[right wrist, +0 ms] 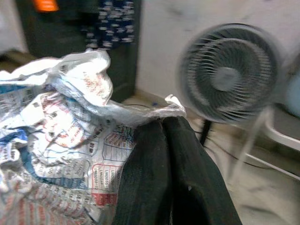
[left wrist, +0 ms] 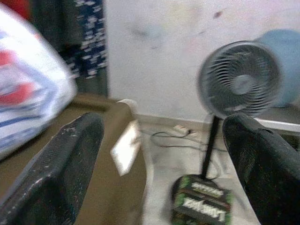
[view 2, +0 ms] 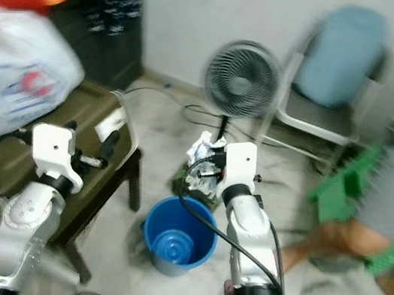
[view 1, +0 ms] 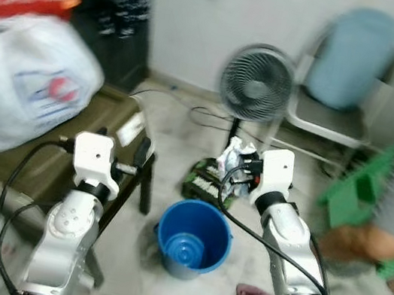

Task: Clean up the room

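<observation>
Right gripper [view 1: 243, 169], fingers pressed together on a crumpled plastic wrapper, holds it beyond the blue bucket [view 1: 192, 238], which lies nearer the robot and below, while left gripper [view 1: 138, 154], spread and empty, hovers over the bench [view 1: 42, 158].

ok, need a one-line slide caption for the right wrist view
Right end effector shut on a crumpled printed plastic wrapper, with a standing fan against the wall behind it.

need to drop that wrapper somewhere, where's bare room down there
Inside the blue bucket is bare. Bare floor lies between the table and the fan. Crowded around the right gripper, shut on the wrapper.
</observation>
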{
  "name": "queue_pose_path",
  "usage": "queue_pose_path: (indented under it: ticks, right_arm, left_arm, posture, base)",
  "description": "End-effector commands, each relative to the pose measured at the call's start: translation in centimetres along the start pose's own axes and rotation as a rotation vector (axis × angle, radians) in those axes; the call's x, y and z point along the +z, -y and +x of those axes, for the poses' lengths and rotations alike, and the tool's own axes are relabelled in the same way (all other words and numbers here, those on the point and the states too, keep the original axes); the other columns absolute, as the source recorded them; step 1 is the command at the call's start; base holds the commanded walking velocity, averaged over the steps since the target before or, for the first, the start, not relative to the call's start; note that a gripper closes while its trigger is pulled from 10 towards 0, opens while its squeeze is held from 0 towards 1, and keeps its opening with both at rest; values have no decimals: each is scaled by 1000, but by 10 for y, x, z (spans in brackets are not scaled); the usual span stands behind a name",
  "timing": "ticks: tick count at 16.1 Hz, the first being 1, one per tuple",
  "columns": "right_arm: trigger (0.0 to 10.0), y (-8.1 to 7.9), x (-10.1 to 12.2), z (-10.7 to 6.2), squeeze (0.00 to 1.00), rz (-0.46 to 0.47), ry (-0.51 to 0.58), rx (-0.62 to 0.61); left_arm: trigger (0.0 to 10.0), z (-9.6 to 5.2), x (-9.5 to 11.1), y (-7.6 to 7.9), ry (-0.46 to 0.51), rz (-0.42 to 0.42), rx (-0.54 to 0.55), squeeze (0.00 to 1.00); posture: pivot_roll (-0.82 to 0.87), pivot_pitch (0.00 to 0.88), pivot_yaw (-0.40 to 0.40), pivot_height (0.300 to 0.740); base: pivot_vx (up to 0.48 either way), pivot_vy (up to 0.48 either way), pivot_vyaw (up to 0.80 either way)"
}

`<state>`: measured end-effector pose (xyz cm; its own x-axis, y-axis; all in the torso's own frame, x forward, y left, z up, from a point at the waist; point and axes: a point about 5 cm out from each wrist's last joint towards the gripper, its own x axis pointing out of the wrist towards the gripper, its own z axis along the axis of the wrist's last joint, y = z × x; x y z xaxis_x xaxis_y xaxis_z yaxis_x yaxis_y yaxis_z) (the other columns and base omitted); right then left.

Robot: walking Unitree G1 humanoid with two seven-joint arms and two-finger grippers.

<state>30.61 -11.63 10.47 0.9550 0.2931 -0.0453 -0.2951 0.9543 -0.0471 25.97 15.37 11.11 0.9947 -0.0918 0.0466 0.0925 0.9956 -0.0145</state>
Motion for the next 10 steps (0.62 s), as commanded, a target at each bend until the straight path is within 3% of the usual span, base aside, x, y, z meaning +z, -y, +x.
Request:
queue_pose_path:
  ticks: [1, 4, 8, 10]
  right_arm:
    - [10000, 1, 0, 0, 0, -3, 2, -1]
    - [10000, 2, -2, 0, 0, 13, -18, -17]
    - [10000, 3, -1, 1, 0, 15, -16, -19]
    - [10000, 3, -1, 1, 0, 12, -14, -21]
  left_arm:
    - [10000, 1, 3, 3, 15, -22, -33, 0]
    - [10000, 0, 4, 5, 25, -36, -52, 0]
    - [10000, 0, 5, 6, 24, -39, -53, 0]
    - [10000, -1, 4, 6, 22, -43, -59, 0]
  posture:
    - [42, 0, -46, 740]
    - [39, 0, -49, 740]
    - [39, 0, -51, 740]
    - [38, 0, -50, 740]
  base:
    - [0, 0, 0]
    - [220, 0, 0]
    - [346, 0, -684]
    - [351, 0, 0]
